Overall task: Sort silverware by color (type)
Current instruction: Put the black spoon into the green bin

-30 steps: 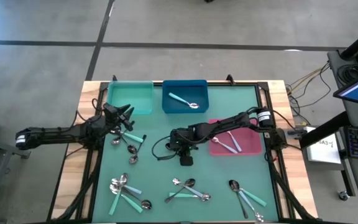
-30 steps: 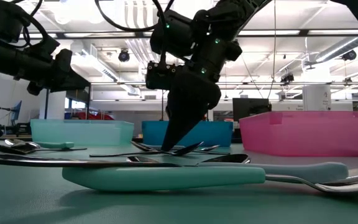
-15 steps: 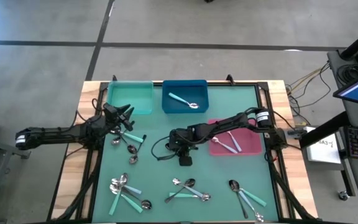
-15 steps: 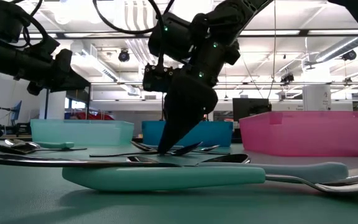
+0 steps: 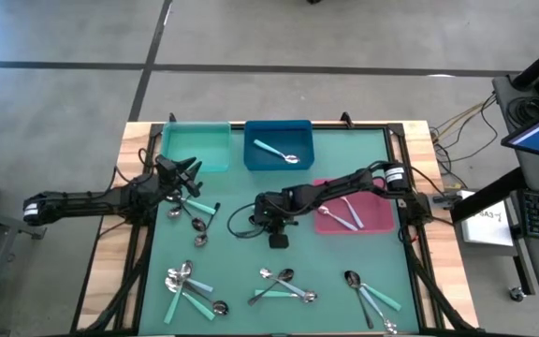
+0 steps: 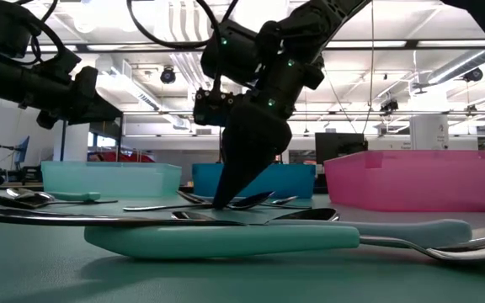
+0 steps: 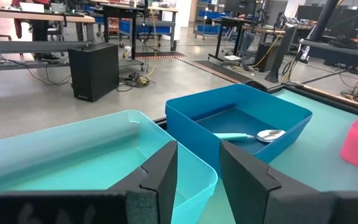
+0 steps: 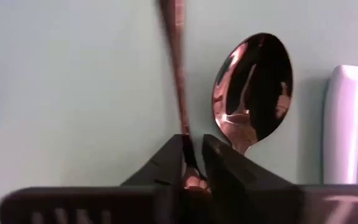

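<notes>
Right hand [image 8: 191, 152] pinches a dark spoon handle [image 8: 176, 68]; left hand [image 7: 197, 171] hangs half-open, empty; three spoons binned, most on the desk [image 5: 241, 271]

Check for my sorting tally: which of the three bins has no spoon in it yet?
The light turquoise bin, at the far left of the row; the blue and pink bins each hold spoons.
</notes>
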`<action>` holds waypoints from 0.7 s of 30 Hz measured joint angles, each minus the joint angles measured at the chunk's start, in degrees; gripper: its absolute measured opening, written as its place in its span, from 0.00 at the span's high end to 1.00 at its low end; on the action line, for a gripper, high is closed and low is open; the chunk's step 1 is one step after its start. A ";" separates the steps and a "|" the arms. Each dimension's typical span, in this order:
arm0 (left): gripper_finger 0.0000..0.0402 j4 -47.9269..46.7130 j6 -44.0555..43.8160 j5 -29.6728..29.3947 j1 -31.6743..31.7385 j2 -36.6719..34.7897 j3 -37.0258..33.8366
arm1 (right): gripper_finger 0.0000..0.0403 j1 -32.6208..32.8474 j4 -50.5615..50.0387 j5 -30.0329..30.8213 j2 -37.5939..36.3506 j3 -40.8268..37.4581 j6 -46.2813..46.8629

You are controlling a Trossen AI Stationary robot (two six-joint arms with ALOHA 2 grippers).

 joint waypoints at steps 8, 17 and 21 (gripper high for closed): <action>0.74 0.19 0.00 0.00 0.00 0.00 0.00 | 0.97 -0.29 -0.04 -0.27 -0.15 -0.04 1.51; 0.74 0.31 0.00 0.00 0.00 0.01 0.00 | 0.98 -0.29 -0.22 -0.31 -1.76 -0.11 3.02; 0.74 0.73 -1.48 2.63 0.02 0.04 0.00 | 0.98 -0.29 -0.22 -0.16 -3.97 -0.28 2.99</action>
